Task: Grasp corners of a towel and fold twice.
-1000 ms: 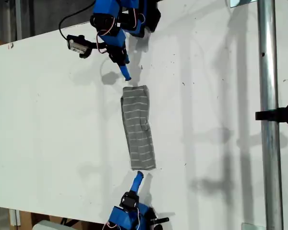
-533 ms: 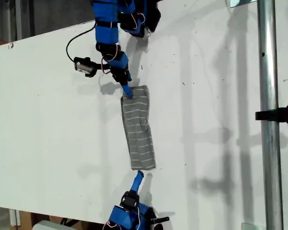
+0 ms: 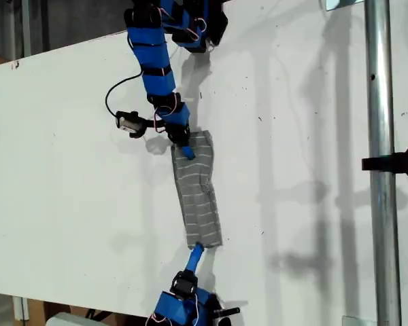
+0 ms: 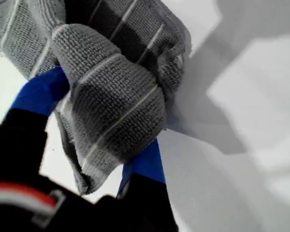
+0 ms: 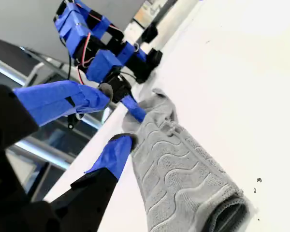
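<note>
Towel (image 3: 196, 190): grey with thin white stripes, folded into a long narrow strip, flat on the white surface. One end bunched and lifted; the other end lies flat.

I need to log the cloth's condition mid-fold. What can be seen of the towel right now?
The towel is grey, soft knit fabric with thin white stripes, folded into a long narrow strip on the white table. Its far end is bunched and rumpled where my first end effector has both blue fingers around a wad of it. The near end lies flat, with a rolled open edge, by my open second end effector.
</note>
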